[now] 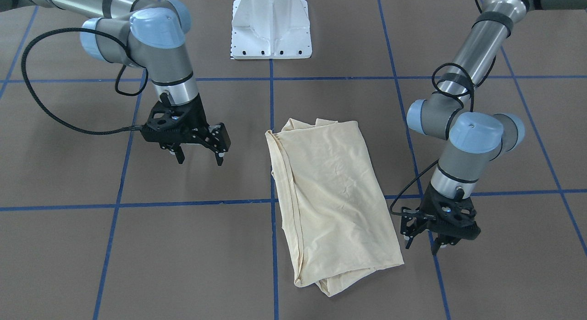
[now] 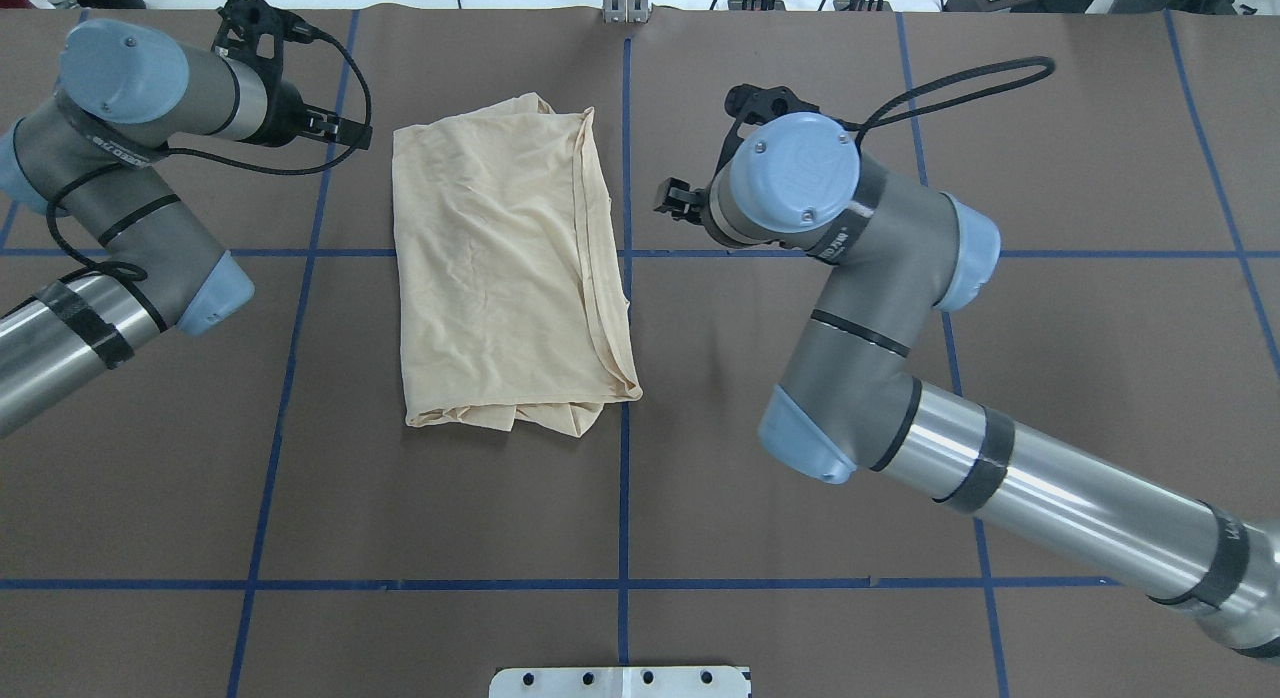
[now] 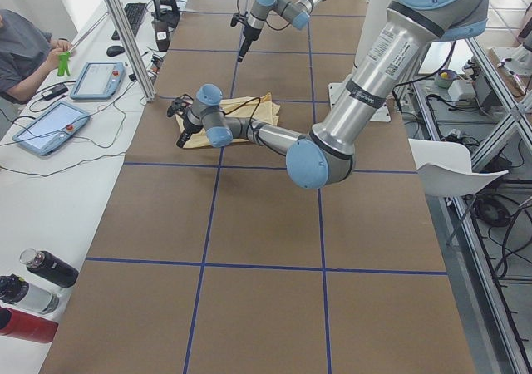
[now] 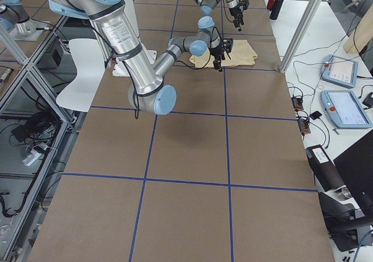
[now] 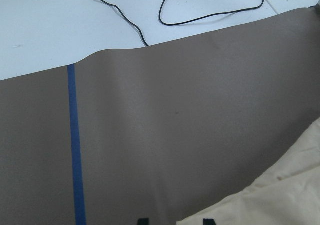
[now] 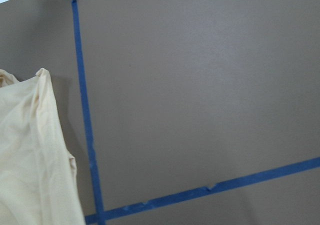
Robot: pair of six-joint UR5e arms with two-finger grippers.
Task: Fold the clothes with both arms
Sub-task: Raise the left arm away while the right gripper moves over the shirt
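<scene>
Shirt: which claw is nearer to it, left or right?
Left. The left claw hangs just beside a far corner of the shirt; the right claw hangs farther off, across a gap beside the opposite long edge.

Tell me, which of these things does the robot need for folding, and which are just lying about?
Part of the job: the cream shirt; the left gripper and the right gripper, both open, neither holding it.

Just lying about: the bottles on the side bench; the touchscreen pendants; the white chair.
</scene>
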